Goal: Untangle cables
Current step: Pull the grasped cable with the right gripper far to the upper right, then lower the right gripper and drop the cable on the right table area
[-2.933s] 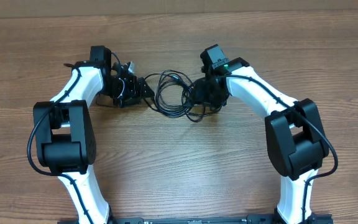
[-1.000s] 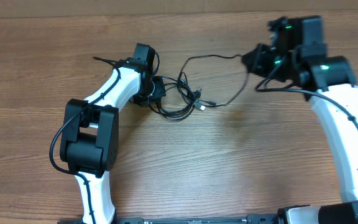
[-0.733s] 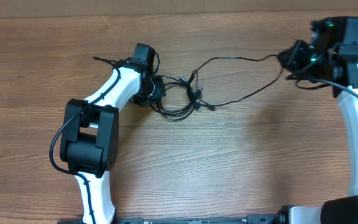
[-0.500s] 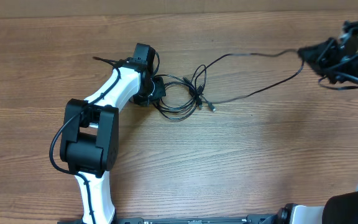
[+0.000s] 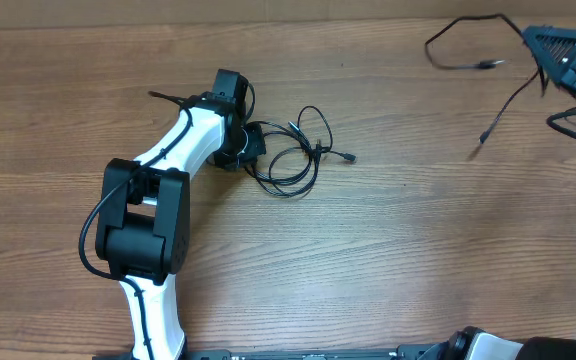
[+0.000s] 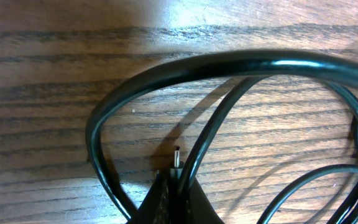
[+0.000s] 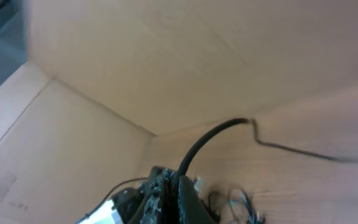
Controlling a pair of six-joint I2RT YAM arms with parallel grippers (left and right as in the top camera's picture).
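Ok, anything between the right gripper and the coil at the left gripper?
Yes: loose cable ends hang between the right gripper and the coil. It is shut on a separate cable, though.

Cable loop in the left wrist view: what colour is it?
Black with a glossy sheen. The cable shows best in the left wrist view, against the wood grain.

A brown wood-grain tabletop (image 5: 388,250) is filling the overhead view, its dark streaks running from left to right. A pale tan, cardboard-like wall (image 5: 268,8) is standing along its far edge. In the right wrist view, plain tan panels (image 7: 166,56) are meeting at a corner. Soft light is glaring off the wood in the left wrist view.
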